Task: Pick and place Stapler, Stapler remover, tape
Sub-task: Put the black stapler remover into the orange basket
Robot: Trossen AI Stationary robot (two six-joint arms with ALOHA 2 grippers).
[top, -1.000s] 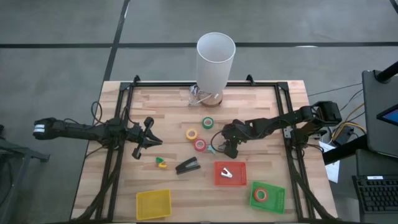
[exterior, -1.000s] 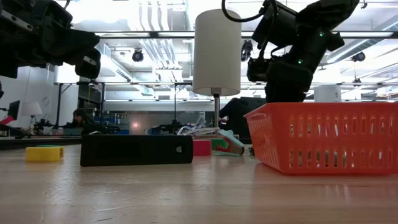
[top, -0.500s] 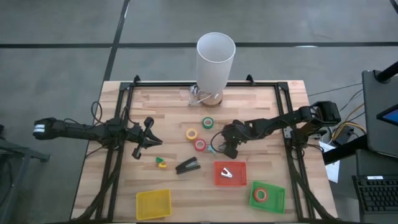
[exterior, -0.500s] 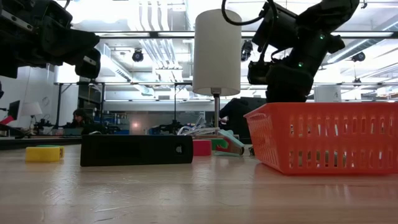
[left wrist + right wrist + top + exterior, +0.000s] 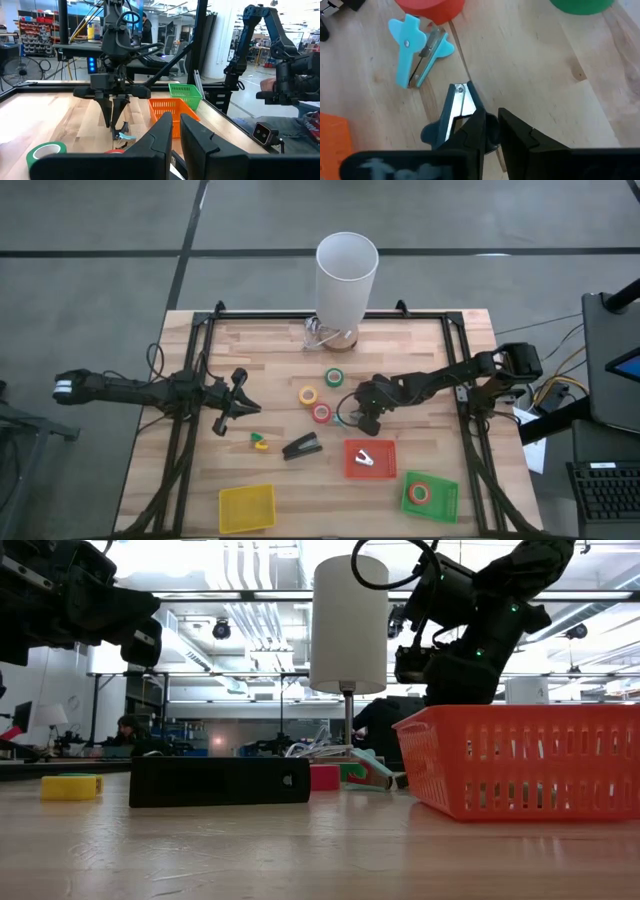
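Picking up the black plastic staple remover [image 5: 451,117], centre of the high view. Right pincer [image 5: 489,131] nearly closed on it. Probably next: lifting toward the orange mesh basket [image 5: 370,459].

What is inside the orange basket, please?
In the high view, the orange basket holds one small white object, probably a staple remover, on its floor. From the low view, the basket's mesh wall hides the inside, so the object's shape cannot be confirmed.

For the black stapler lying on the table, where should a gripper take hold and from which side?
Grip the stapler across its narrow width near mid-length, coming straight down from above. It lies flat and long, angled on the wood, with open table along both long sides, so the fingers should probably close crosswise to its length.
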